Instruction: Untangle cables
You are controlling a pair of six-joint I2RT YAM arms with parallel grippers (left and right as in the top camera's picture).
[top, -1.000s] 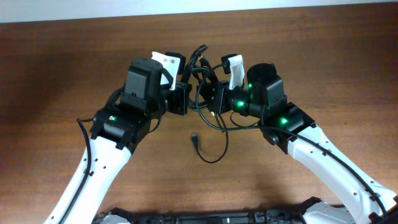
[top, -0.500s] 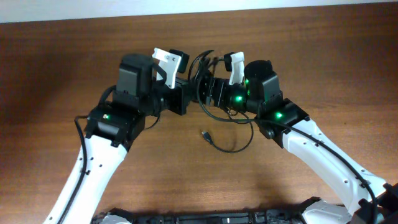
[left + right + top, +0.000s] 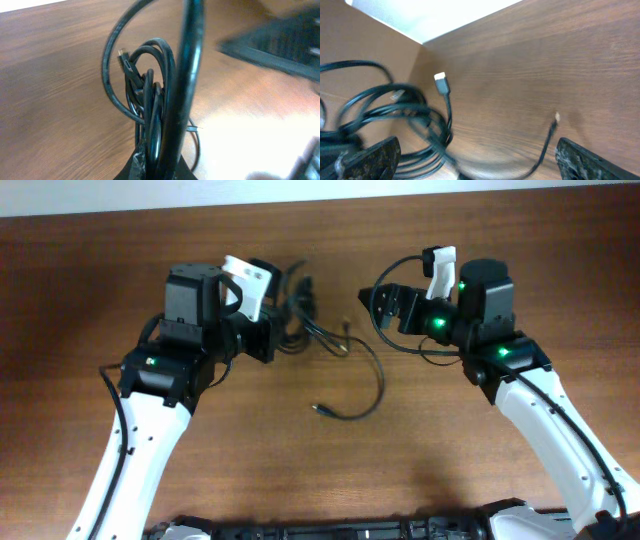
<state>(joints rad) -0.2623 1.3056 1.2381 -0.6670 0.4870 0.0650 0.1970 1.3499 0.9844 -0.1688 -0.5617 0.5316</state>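
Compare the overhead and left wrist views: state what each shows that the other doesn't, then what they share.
Overhead only: the left gripper and right gripper seen whole and set apart, and a loose strand curving above the table to its free end. Left wrist only: a close look at the cable bundle rising in loops from the left gripper's grip, with a small connector inside the coil. Both: the cable bundle and the wooden table.

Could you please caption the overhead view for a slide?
Left gripper grips the cable bundle; a camera wire loops over the open right gripper; a plug end hangs above the table.
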